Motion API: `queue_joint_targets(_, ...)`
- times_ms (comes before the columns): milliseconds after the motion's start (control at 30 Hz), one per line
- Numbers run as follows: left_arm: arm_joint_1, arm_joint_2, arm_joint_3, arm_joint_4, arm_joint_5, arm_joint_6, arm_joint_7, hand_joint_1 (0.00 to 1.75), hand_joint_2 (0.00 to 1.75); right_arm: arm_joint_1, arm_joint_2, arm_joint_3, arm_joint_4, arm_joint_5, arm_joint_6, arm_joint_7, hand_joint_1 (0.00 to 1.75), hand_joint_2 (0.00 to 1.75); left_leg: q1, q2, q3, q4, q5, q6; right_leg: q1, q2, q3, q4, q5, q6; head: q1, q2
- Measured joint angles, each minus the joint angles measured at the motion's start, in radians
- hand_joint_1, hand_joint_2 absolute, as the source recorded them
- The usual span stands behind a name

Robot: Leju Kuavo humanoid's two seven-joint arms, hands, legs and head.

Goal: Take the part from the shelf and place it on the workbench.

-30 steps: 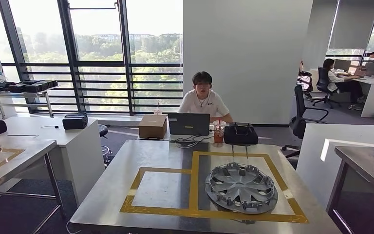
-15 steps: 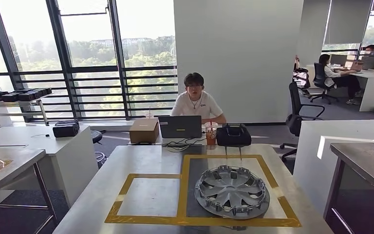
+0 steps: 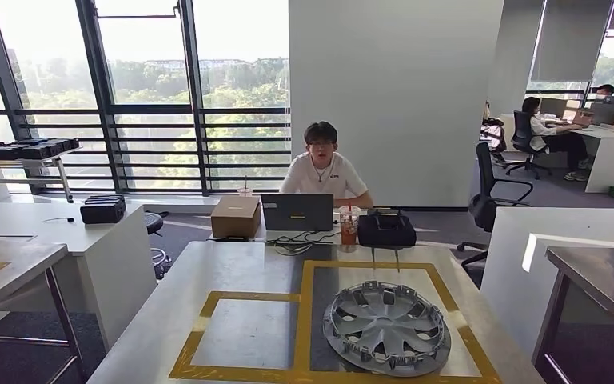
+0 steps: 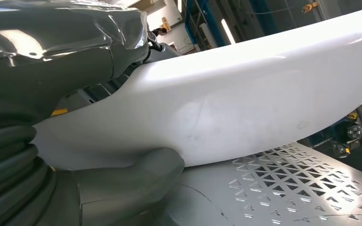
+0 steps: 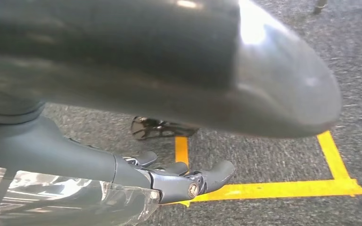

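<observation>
In the left wrist view my left hand point(image 4: 52, 141) grips a smooth, curved white part point(image 4: 245, 94), with the thick thumb point(image 4: 132, 179) pressed under its edge. The steel workbench point(image 3: 240, 264) stands straight ahead in the head view, marked with two yellow-taped squares. The left square point(image 3: 244, 332) is bare, and a silver hubcap point(image 3: 386, 328) lies in the right one. My right hand point(image 5: 169, 181) hangs over grey carpet with yellow floor tape, its fingers stretched out and holding nothing.
A person point(image 3: 320, 164) sits behind a laptop point(image 3: 297, 212) at the bench's far edge, beside a cardboard box point(image 3: 235, 217), a cup point(image 3: 348, 226) and a black bag point(image 3: 385, 228). A white desk point(image 3: 56, 228) stands left, a steel table point(image 3: 600, 276) right. Perforated metal point(image 4: 292, 183) lies under the part.
The whole head picture has shifted, so the camera moved: the workbench and hubcap now sit slightly further left and lower. Nothing on the bench has moved.
</observation>
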Motion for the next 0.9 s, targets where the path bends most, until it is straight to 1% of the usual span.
queue_joint_targets(33, 0.002, 0.001, 0.001, 0.0, 0.0, 0.0, -0.001, 1.75, 1.75, 0.0, -0.002, 0.0, 0.0, -0.001, 0.0, 0.002, 0.0, 0.0, 0.001, -0.001, 0.005, 0.001, -0.006, -0.003, -0.004, -0.001, -0.015, 0.007, 0.012, 0.01, 0.0, 0.0)
queue_joint_targets(67, 0.004, 0.001, 0.001, 0.0, 0.001, 0.0, -0.002, 1.75, 1.75, 0.0, -0.004, 0.001, 0.0, -0.001, 0.001, 0.004, 0.0, 0.0, 0.003, -0.002, 0.013, 0.003, -0.013, -0.008, -0.009, -0.002, -0.008, -0.029, 0.041, 0.024, 0.001, 0.0)
queue_joint_targets(100, 0.004, 0.001, 0.001, 0.0, 0.001, 0.0, -0.004, 1.75, 1.75, 0.0, -0.007, 0.003, 0.0, -0.001, 0.001, 0.006, 0.0, 0.0, 0.006, -0.003, 0.02, 0.008, -0.022, -0.014, -0.015, -0.005, 0.018, -0.098, 0.081, 0.039, 0.002, 0.0)
queue_joint_targets(133, 0.005, 0.002, 0.002, 0.0, 0.003, -0.001, -0.006, 1.75, 1.75, -0.001, -0.007, 0.004, 0.0, -0.001, 0.001, 0.007, 0.0, 0.0, 0.006, -0.003, 0.024, 0.015, -0.034, -0.022, -0.018, -0.01, 0.047, -0.165, 0.114, 0.049, 0.003, 0.0)
queue_joint_targets(167, 0.005, 0.002, 0.002, 0.0, 0.004, -0.001, -0.007, 1.75, 1.75, -0.002, -0.008, 0.006, 0.0, -0.001, 0.001, 0.009, 0.0, 0.0, 0.006, -0.004, 0.025, 0.025, -0.046, -0.029, -0.02, -0.011, 0.071, -0.218, 0.136, 0.049, 0.003, 0.0)
queue_joint_targets(200, 0.006, 0.002, 0.003, 0.001, 0.006, -0.001, -0.008, 1.75, 1.75, -0.004, -0.008, 0.008, 0.0, -0.002, 0.001, 0.01, 0.0, 0.0, 0.004, -0.003, 0.024, 0.033, -0.057, -0.036, -0.02, -0.011, 0.086, -0.247, 0.143, 0.041, 0.003, 0.0)
queue_joint_targets(267, 0.008, 0.002, 0.006, 0.002, 0.007, -0.003, -0.009, 1.75, 1.75, -0.006, -0.008, 0.011, 0.0, -0.002, 0.001, 0.012, 0.0, 0.0, 0.004, -0.003, 0.023, 0.041, -0.069, -0.043, -0.016, -0.007, 0.092, -0.251, 0.135, 0.016, 0.001, 0.0)
queue_joint_targets(333, 0.009, 0.001, 0.01, 0.002, 0.007, -0.005, -0.01, 1.75, 1.75, -0.007, -0.007, 0.016, 0.0, -0.003, -0.001, 0.016, 0.0, 0.0, 0.009, -0.003, 0.021, 0.054, -0.082, -0.05, -0.017, -0.005, 0.097, -0.251, 0.128, 0.002, -0.001, 0.0)
queue_joint_targets(367, 0.011, 0.002, 0.012, 0.002, 0.008, -0.006, -0.01, 1.75, 1.75, -0.007, -0.007, 0.018, 0.0, -0.004, -0.002, 0.017, 0.0, 0.0, 0.012, -0.003, 0.009, 0.081, -0.096, -0.055, -0.019, -0.004, 0.102, -0.251, 0.125, -0.004, -0.002, 0.0)
queue_joint_targets(400, 0.013, 0.002, 0.014, 0.002, 0.008, -0.006, -0.01, 1.75, 1.75, -0.007, -0.008, 0.02, 0.0, -0.005, -0.002, 0.02, 0.0, 0.0, 0.014, -0.003, -0.016, 0.131, -0.118, -0.06, -0.019, -0.004, 0.107, -0.251, 0.121, -0.01, -0.003, 0.0)
queue_joint_targets(467, 0.021, 0.002, 0.018, 0.002, 0.008, -0.006, -0.01, 1.75, 1.75, -0.007, -0.01, 0.025, 0.0, -0.008, -0.004, 0.026, 0.0, 0.0, 0.017, -0.003, -0.1, 0.271, -0.167, -0.066, -0.016, -0.003, 0.115, -0.251, 0.113, -0.019, -0.005, 0.0)
queue_joint_targets(500, 0.025, 0.002, 0.019, 0.002, 0.008, -0.005, -0.01, 1.75, 1.75, -0.007, -0.01, 0.027, 0.0, -0.01, -0.005, 0.029, 0.0, 0.0, 0.017, -0.003, -0.138, 0.325, -0.175, -0.067, -0.015, -0.001, 0.12, -0.251, 0.109, -0.021, -0.006, 0.0)
queue_joint_targets(533, 0.029, 0.003, 0.021, 0.003, 0.008, -0.004, -0.01, 1.75, 1.75, -0.006, -0.01, 0.028, 0.0, -0.012, -0.006, 0.033, 0.0, 0.0, 0.017, -0.003, -0.161, 0.344, -0.163, -0.064, -0.013, 0.0, 0.126, -0.251, 0.103, -0.021, -0.006, 0.0)
queue_joint_targets(567, 0.031, 0.003, 0.023, 0.003, 0.009, -0.003, -0.01, 1.75, 1.75, -0.005, -0.01, 0.03, 0.0, -0.012, -0.007, 0.036, 0.0, 0.0, 0.016, -0.003, -0.163, 0.322, -0.131, -0.06, -0.01, 0.002, 0.134, -0.251, 0.098, -0.022, -0.007, 0.0)
queue_joint_targets(600, 0.033, 0.003, 0.025, 0.003, 0.009, -0.002, -0.011, 1.75, 1.75, -0.004, -0.01, 0.031, 0.0, -0.013, -0.007, 0.039, 0.0, 0.0, 0.014, -0.003, -0.147, 0.266, -0.086, -0.052, -0.007, 0.004, 0.143, -0.252, 0.092, -0.021, -0.008, 0.0)
queue_joint_targets(633, 0.034, 0.003, 0.028, 0.003, 0.01, -0.001, -0.011, 1.75, 1.75, -0.003, -0.008, 0.032, 0.0, -0.013, -0.007, 0.042, 0.0, 0.0, 0.009, -0.004, -0.121, 0.194, -0.04, -0.039, -0.006, 0.006, 0.15, -0.253, 0.086, -0.021, -0.007, 0.0)
queue_joint_targets(667, 0.035, 0.003, 0.031, 0.003, 0.011, -0.001, -0.012, 1.75, 1.75, -0.004, -0.006, 0.034, 0.0, -0.013, -0.007, 0.045, 0.0, 0.0, 0.004, -0.002, -0.096, 0.131, -0.009, -0.026, -0.003, 0.007, 0.156, -0.254, 0.081, -0.02, -0.007, 0.0)
queue_joint_targets(700, 0.036, 0.003, 0.034, 0.003, 0.011, -0.001, -0.014, 1.75, 1.75, -0.004, -0.004, 0.036, 0.0, -0.013, -0.007, 0.047, 0.0, 0.0, -0.001, -0.001, -0.079, 0.087, 0.007, -0.016, -0.003, 0.008, 0.158, -0.255, 0.077, -0.017, -0.007, 0.0)
queue_joint_targets(733, 0.038, 0.003, 0.037, 0.003, 0.01, -0.002, -0.016, 1.75, 1.75, -0.004, -0.003, 0.038, 0.0, -0.013, -0.008, 0.049, 0.0, 0.0, -0.007, 0.0, -0.071, 0.066, 0.009, -0.01, -0.004, 0.009, 0.159, -0.258, 0.074, -0.013, -0.006, 0.0)
queue_joint_targets(767, 0.039, 0.003, 0.04, 0.003, 0.008, -0.003, -0.019, 1.75, 1.75, -0.005, -0.004, 0.041, 0.0, -0.014, -0.01, 0.051, 0.0, 0.0, -0.01, 0.001, -0.069, 0.061, 0.005, -0.008, -0.004, 0.008, 0.162, -0.261, 0.072, -0.008, -0.007, 0.0)
queue_joint_targets(833, 0.044, 0.002, 0.046, 0.002, 0.001, -0.01, -0.03, 1.75, 1.75, -0.004, -0.004, 0.045, 0.0, -0.014, -0.014, 0.05, 0.0, 0.0, -0.007, -0.001, -0.048, 0.036, 0.01, -0.007, -0.003, 0.003, 0.168, -0.266, 0.068, 0.0, -0.007, 0.0)
queue_joint_targets(867, 0.047, 0.001, 0.049, 0.002, -0.003, -0.014, -0.037, 1.75, 1.75, -0.004, -0.005, 0.047, 0.0, -0.016, -0.016, 0.048, 0.0, 0.0, -0.004, -0.001, -0.032, 0.019, 0.013, -0.006, -0.001, 0.001, 0.162, -0.249, 0.06, 0.002, -0.006, 0.0)
queue_joint_targets(900, 0.049, 0.0, 0.052, 0.001, -0.006, -0.017, -0.043, 1.75, 1.75, -0.005, -0.008, 0.048, 0.0, -0.018, -0.019, 0.046, 0.0, 0.0, -0.001, 0.0, -0.017, 0.005, 0.016, -0.005, 0.0, -0.001, 0.142, -0.208, 0.045, 0.001, -0.005, 0.0)
